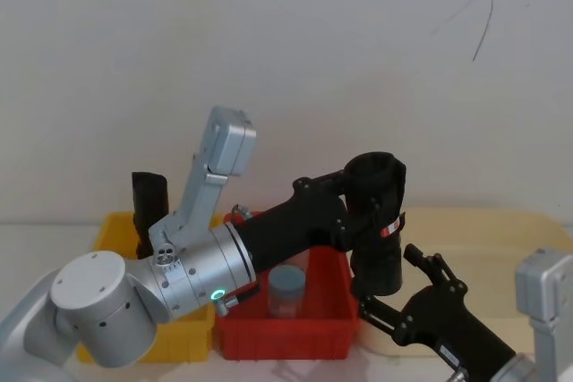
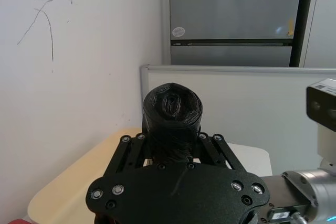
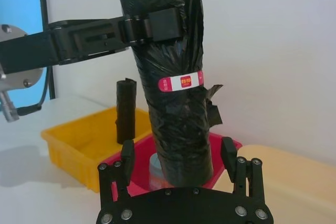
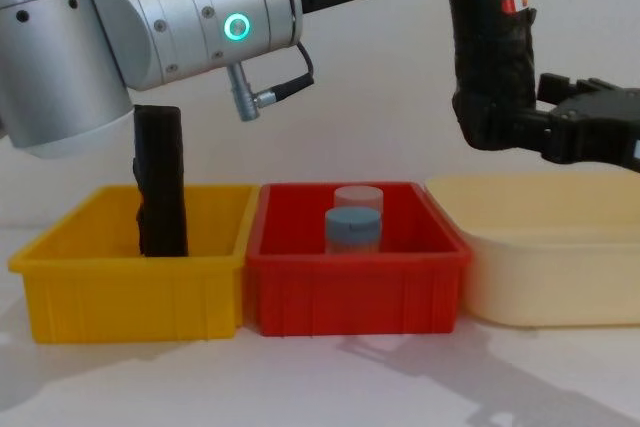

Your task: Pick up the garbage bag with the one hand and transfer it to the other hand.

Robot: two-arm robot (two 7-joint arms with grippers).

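Straddling the lower end of the upright garbage bag, the right tool stands open, fingers either side. Beyond, the left tool grips the bag's upper half, holding it aloft at 2 o'clock of the red bin.
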